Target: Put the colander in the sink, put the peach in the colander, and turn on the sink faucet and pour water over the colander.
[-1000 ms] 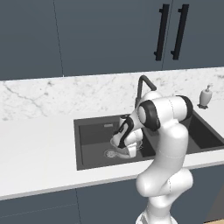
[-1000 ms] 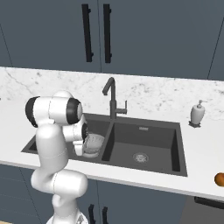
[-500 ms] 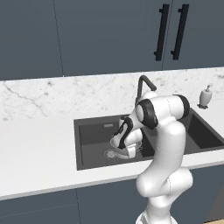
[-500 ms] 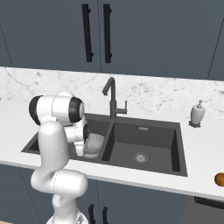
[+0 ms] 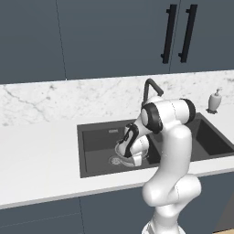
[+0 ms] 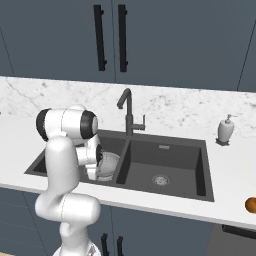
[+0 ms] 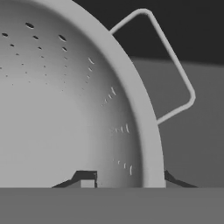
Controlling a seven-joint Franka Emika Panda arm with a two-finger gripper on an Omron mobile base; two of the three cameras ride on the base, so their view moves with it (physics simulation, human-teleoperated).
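the colander point(image 7: 65, 100) is seen low in the left basin of the sink point(image 6: 165, 150), with the pincer point(image 7: 124, 177) astride its rim, one tip inside and one outside; whether the rim is gripped cannot be told. the peach point(image 6: 251, 205) lies on the tabletop point(image 5: 36, 155), far right.

The arm is hiding most of the colander point(image 6: 109, 165) in the sink point(image 6: 165, 147); the jaws' gap is staying unclear.

You see a matt, silver-grey metal colander point(image 7: 65, 96) with a thin wire handle, a smooth dark matt sink point(image 6: 165, 165), and a plain white counter with a marble-veined wall behind it.
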